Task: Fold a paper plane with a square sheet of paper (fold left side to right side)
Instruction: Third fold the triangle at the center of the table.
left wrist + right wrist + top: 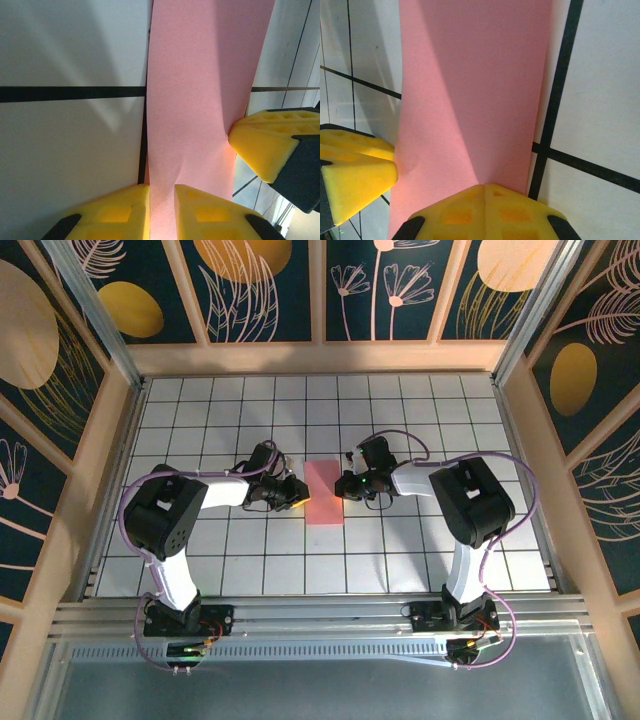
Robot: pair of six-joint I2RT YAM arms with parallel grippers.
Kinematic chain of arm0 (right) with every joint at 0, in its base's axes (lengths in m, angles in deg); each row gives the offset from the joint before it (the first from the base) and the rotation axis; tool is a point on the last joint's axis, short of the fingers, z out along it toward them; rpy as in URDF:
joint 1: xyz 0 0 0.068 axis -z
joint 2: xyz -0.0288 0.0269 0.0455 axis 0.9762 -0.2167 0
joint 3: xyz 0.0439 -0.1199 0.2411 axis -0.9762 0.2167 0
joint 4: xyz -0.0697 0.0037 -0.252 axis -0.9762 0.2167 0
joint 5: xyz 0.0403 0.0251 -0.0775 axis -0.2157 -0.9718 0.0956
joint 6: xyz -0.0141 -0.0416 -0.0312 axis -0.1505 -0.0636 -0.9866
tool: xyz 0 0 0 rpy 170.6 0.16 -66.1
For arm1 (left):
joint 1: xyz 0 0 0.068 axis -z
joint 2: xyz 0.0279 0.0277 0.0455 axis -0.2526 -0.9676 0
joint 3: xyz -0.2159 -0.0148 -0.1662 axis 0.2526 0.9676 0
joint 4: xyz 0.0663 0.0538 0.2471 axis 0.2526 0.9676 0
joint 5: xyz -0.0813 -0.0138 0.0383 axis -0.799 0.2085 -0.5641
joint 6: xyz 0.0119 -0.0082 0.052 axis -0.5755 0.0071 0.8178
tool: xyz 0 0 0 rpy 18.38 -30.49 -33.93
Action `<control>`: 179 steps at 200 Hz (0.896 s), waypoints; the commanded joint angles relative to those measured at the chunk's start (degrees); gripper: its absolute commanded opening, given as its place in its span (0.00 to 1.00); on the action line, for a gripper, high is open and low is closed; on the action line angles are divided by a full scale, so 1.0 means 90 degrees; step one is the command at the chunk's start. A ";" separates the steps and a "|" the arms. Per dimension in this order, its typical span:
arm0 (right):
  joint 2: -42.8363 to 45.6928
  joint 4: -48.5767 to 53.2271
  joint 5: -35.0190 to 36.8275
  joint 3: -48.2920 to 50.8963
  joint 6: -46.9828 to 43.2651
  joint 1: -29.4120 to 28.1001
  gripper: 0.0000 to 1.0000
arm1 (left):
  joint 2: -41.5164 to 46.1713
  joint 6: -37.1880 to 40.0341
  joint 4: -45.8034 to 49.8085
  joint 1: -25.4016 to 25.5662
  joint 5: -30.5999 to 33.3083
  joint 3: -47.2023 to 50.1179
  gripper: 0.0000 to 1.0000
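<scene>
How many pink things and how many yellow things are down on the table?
Pink: 1, the sheet of paper
Yellow: 0
Total: 1

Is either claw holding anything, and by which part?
Cannot be told: the right claw is shut at the pink paper, right edge, pinching or just pressing. The left claw rests fingers apart on its left edge.

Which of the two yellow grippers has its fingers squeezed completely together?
The right gripper: its fingers meet at the edge of the pink paper, while the left gripper shows a gap between its fingers.
</scene>
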 commanded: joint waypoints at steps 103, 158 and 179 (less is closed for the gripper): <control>0.0445 0.0030 -0.0049 0.0053 0.0036 0.0077 0.15 | 0.0381 -0.0193 -0.0008 0.0033 0.0080 0.0062 0.00; 0.1490 -0.0138 0.0264 0.0255 -0.0118 0.0194 0.42 | 0.0416 -0.0408 -0.0134 0.0037 0.0061 0.0096 0.00; 0.1985 -0.0142 0.0503 0.0526 -0.0281 0.0292 0.49 | 0.0448 -0.0409 -0.0099 0.0034 0.0112 0.0096 0.00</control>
